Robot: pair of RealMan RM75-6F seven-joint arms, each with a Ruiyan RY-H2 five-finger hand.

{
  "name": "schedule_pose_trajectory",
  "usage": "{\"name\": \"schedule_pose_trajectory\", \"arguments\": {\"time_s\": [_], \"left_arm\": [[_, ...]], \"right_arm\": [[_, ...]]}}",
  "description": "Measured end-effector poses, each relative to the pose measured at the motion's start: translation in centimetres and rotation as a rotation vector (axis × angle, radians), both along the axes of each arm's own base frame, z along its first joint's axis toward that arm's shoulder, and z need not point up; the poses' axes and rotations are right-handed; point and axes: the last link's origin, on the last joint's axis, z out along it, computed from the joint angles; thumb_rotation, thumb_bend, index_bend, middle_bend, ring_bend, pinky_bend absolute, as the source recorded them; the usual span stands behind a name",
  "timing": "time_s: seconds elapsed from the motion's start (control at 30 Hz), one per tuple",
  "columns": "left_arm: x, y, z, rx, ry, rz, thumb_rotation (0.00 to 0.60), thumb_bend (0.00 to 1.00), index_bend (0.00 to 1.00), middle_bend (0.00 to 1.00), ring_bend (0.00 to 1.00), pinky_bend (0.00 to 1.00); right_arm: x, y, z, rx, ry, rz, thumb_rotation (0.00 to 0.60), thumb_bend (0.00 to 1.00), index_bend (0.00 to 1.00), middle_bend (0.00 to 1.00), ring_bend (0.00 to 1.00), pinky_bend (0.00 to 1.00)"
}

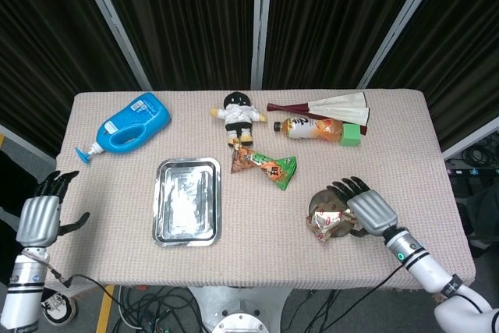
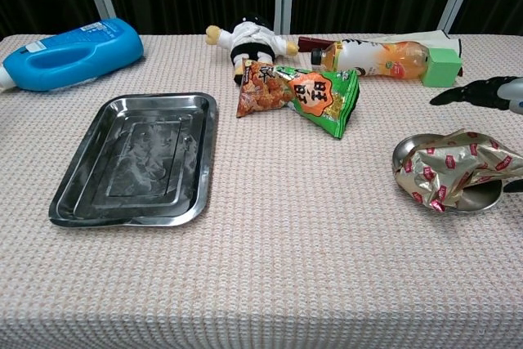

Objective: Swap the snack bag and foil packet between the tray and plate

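The orange-and-green snack bag (image 1: 265, 166) (image 2: 302, 94) lies on the cloth between the tray and the toys. To its left sits the steel tray (image 1: 187, 200) (image 2: 131, 157), with nothing in it. A crumpled foil packet (image 1: 331, 216) (image 2: 453, 169) rests in the small metal plate (image 1: 320, 199) (image 2: 406, 153). My right hand (image 1: 366, 207) (image 2: 482, 91) hovers at the packet's right side with its fingers spread, holding nothing. Beyond the table's left edge, my left hand (image 1: 39, 220) is open and holds nothing.
A blue detergent bottle (image 1: 129, 124) (image 2: 69, 51) lies at the back left. Along the back are a doll (image 1: 238, 111) (image 2: 249, 38), a drink bottle (image 1: 312, 127) (image 2: 372, 55), a green box (image 1: 352, 134) (image 2: 445, 67) and a folded fan (image 1: 327, 104).
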Motion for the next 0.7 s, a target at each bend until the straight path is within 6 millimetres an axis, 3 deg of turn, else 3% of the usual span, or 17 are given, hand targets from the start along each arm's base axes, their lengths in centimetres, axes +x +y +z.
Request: {"name": "schedule_pose_trajectory", "arguments": {"time_s": [0.13,0.33,0.47,0.7], "left_arm": [[-1.1,-0.9,0.2,0.009,-0.004,0.028,0.600,0.19,0.16,0.19,0.08,0.20],[-2.2,-2.1,0.3,0.020,-0.013,0.054,0.600,0.19,0.16,0.19,0.08,0.20],[-2.6,-2.6,0.3,0.026,-0.019,0.065,0.600,0.19,0.16,0.19,0.08,0.20],[-3.6,-3.8,1.0,0.042,-0.023,0.085,0.600,0.19,0.16,0.19,0.08,0.20]], "right_arm": [[0.2,0.1,-1.4,-0.002,-0.004,0.029,0.600,0.00,0.02,0.18,0.05,0.01],[0.5,0.3,-2.8,-0.019,-0.013,0.063,0.600,0.04,0.20,0.27,0.17,0.11],[0.4,0.6,-3.6,-0.014,0.021,0.079,0.600,0.06,0.23,0.28,0.17,0.14],[0.5,0.6,-4.3,-0.028,0.044,0.081,0.600,0.14,0.47,0.46,0.38,0.48]]}}
